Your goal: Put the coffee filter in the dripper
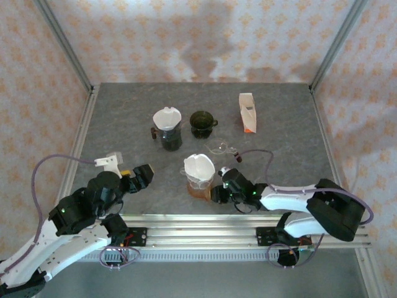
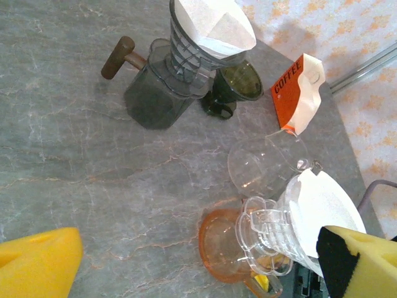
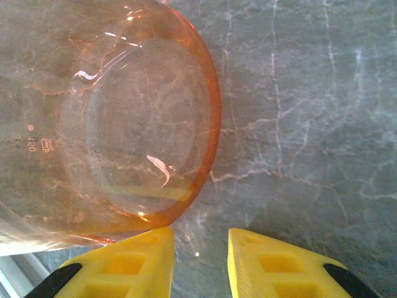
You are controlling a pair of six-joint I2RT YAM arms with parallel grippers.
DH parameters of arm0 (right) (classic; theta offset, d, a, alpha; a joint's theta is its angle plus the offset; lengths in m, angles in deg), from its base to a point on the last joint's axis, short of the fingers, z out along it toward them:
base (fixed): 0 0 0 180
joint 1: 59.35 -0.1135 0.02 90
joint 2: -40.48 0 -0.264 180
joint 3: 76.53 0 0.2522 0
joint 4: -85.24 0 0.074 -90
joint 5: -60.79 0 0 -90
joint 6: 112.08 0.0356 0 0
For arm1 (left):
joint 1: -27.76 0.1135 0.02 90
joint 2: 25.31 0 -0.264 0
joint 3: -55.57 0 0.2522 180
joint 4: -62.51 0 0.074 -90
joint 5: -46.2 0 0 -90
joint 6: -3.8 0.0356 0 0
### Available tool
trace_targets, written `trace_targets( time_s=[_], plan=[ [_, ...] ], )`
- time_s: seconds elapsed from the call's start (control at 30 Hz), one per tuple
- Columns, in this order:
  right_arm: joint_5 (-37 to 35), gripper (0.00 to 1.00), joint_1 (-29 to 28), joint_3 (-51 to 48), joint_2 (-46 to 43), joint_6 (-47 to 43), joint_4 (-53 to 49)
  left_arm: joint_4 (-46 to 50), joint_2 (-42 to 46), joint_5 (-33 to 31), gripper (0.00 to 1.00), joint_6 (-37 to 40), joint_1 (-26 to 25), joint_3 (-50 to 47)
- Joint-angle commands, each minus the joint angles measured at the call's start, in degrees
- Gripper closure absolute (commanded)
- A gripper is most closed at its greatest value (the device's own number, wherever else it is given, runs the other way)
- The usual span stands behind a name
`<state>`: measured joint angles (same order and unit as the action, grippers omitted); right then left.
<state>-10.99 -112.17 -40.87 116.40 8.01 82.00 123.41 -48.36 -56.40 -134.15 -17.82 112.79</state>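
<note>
A white coffee filter sits inside the clear ribbed dripper. The dripper stands on an orange glass cup near the front middle of the table. My right gripper is low on the table just right of the cup. Its yellow fingers stand a little apart with bare table between them, and the left finger is against the cup's base. My left gripper is wide open to the left of the cup, holding nothing.
A second dripper with a filter sits on a dark carafe. A dark green cup, a clear glass piece and an orange-and-white coffee box stand farther back.
</note>
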Motion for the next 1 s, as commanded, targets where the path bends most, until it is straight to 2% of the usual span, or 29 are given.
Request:
trace_targets(
  time_s=[0.0,0.53,0.97],
  plan=[
    [-2.19,0.71,0.11,4.0,3.27,1.35,5.35,2.02,1.07,-2.33,0.02,-0.03,0.51,0.65],
    [-6.47,0.73,-0.71,20.49,22.05,4.77,8.64,4.04,3.31,-2.8,0.02,-0.51,0.54,-0.14],
    [-6.79,0.73,-0.58,33.04,32.38,3.63,6.21,5.58,4.67,-3.12,0.02,-0.89,0.5,-0.61]
  ],
)
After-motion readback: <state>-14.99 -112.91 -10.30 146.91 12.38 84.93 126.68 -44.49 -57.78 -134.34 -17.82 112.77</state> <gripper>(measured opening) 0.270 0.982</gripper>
